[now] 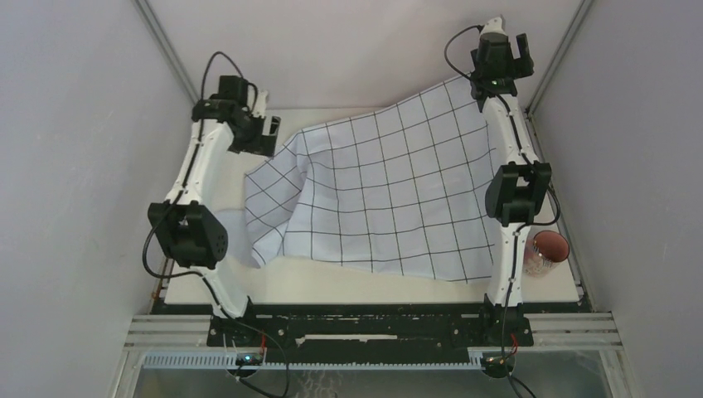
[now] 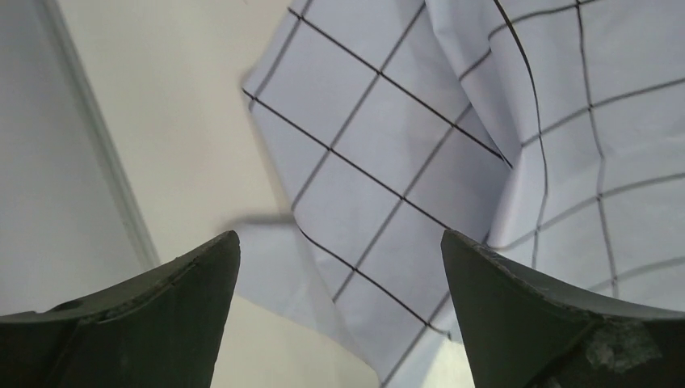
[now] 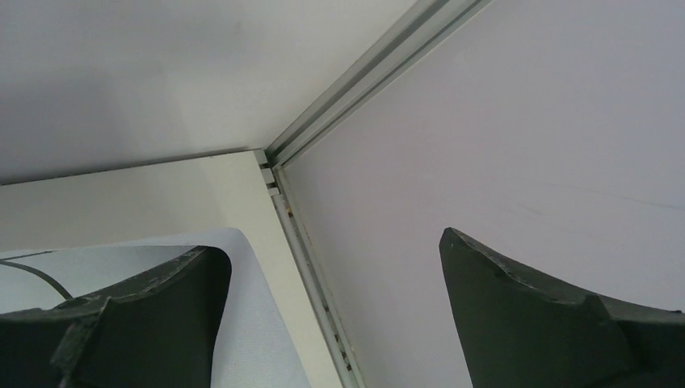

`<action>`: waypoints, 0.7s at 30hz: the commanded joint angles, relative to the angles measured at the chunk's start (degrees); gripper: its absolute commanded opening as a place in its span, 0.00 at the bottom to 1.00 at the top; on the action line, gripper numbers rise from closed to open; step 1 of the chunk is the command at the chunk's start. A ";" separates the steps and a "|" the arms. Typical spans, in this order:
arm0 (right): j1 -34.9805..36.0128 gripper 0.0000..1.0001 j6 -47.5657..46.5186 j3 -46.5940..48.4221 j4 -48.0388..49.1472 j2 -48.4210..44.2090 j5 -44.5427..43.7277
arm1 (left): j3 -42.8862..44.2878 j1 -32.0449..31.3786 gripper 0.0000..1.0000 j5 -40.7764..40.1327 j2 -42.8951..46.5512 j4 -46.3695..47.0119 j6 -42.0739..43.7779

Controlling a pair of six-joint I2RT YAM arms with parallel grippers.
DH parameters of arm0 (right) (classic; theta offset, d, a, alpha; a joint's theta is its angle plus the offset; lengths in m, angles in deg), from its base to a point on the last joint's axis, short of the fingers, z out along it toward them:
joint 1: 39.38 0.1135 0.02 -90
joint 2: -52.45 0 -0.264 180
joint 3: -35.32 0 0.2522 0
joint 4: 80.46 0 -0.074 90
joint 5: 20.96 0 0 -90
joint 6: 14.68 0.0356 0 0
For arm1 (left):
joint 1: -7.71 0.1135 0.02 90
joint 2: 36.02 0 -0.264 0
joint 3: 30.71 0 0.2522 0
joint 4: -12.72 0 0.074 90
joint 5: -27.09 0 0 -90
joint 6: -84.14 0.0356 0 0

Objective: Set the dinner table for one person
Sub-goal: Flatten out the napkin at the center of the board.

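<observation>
Dinner table (image 1: 348, 286): cream top filling the enclosure floor, bare along the near edge and the left side. White gridded cloth (image 1: 390, 191) covers the middle and far right, with its left side rumpled into folds. Pink cup (image 1: 547, 251) sits at the near right edge, by the right arm. Plain grey walls on three sides, aluminium posts (image 1: 166, 46) in the far corners. Left gripper (image 2: 339, 234) is over the cloth's left edge, fingers spread wide, nothing between them. Right gripper (image 3: 335, 238) is at the far right corner, fingers also wide and empty.
</observation>
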 commanded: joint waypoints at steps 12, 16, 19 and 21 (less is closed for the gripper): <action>0.69 1.00 -0.51 -8.20 9.84 -1.19 2.10 | -8.75 15.31 1.00 35.44 3.16 -7.33 -4.87; -0.73 1.00 13.00 -0.49 -8.87 -2.29 14.94 | -8.35 14.98 1.00 36.29 3.86 -7.38 -4.96; -1.25 1.00 17.31 3.53 -17.45 -2.59 22.77 | -8.53 14.93 1.00 35.66 4.10 -7.26 -4.25; -0.68 1.00 16.78 2.38 -16.46 -3.56 19.39 | -9.02 14.87 1.00 35.77 4.19 -7.16 -3.96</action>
